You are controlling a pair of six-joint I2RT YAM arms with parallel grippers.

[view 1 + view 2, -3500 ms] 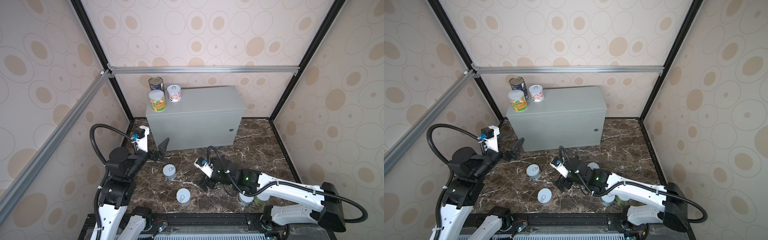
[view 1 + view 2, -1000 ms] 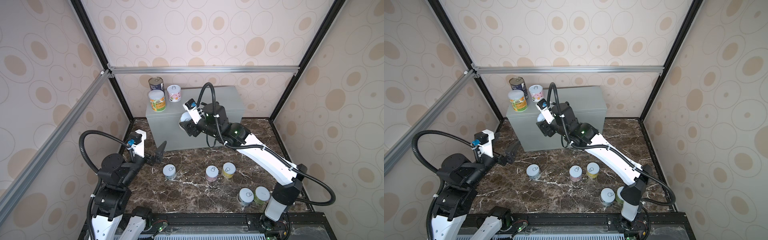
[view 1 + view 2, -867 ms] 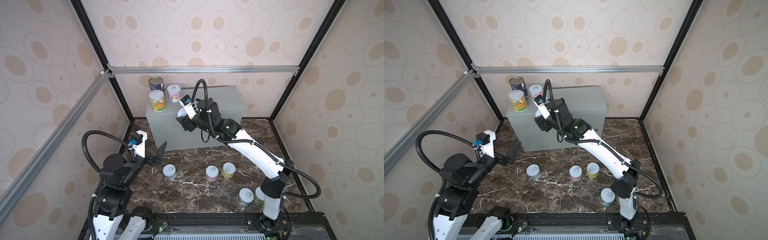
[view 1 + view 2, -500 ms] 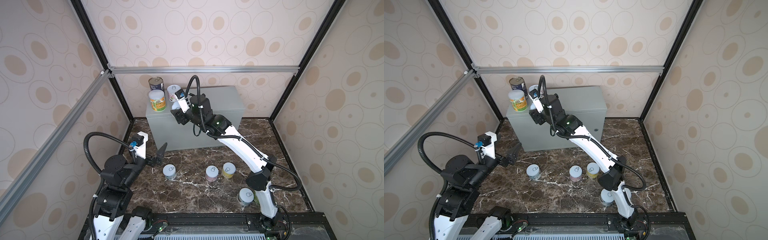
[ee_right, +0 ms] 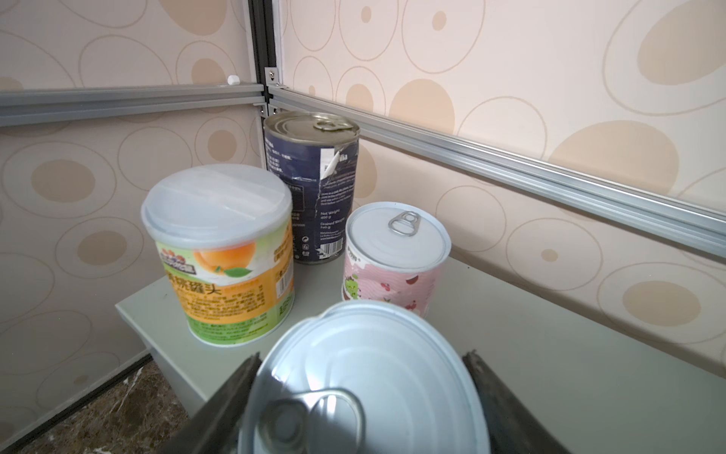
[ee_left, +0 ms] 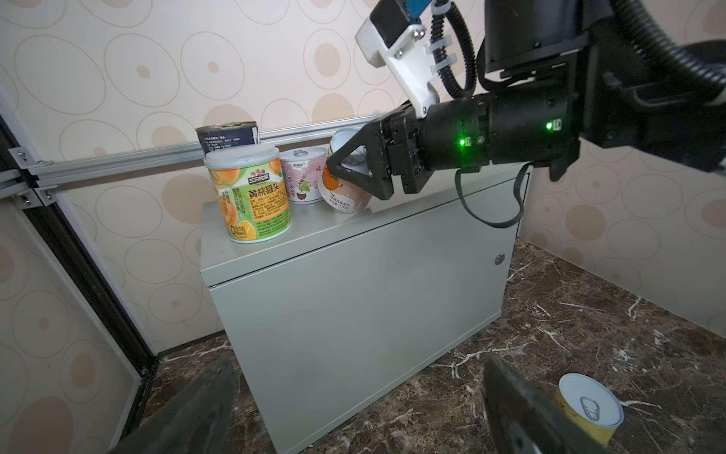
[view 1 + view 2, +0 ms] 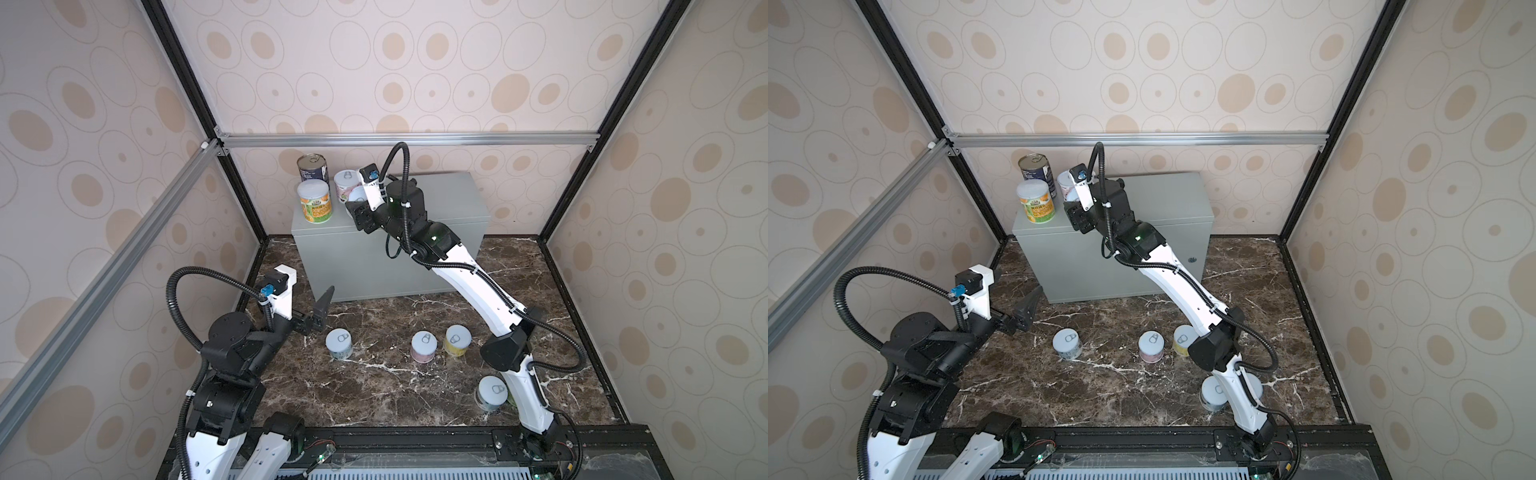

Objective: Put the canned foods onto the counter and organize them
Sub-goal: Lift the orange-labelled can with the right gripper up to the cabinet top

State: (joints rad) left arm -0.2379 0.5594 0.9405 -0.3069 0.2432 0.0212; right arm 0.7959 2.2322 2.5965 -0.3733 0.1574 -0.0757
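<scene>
The counter point(image 7: 440, 199) is a grey metal box at the back. On its left end stand a dark-blue can point(image 7: 312, 166), an orange-and-green can point(image 7: 314, 201) and a pink can point(image 7: 345, 183). My right gripper point(image 7: 358, 203) is shut on a white can with an orange label point(image 6: 345, 188). It holds that can tilted, low over the counter top, beside the pink can point(image 5: 396, 255). The held can's pull-tab lid point(image 5: 365, 381) fills the space between the fingers point(image 5: 231, 393). My left gripper point(image 7: 322, 309) hangs open and empty over the floor, before the counter's left front corner.
Several cans stand on the dark marble floor point(image 7: 374, 386): a pale one point(image 7: 339, 343), a pink one point(image 7: 424, 346), a yellow one point(image 7: 457, 340) and two by the right arm's base point(image 7: 491, 392). Black frame posts and patterned walls close in the cell.
My right arm has carried the can up and leftward over the counter, close to the pink can. The left arm has hardly shifted.
</scene>
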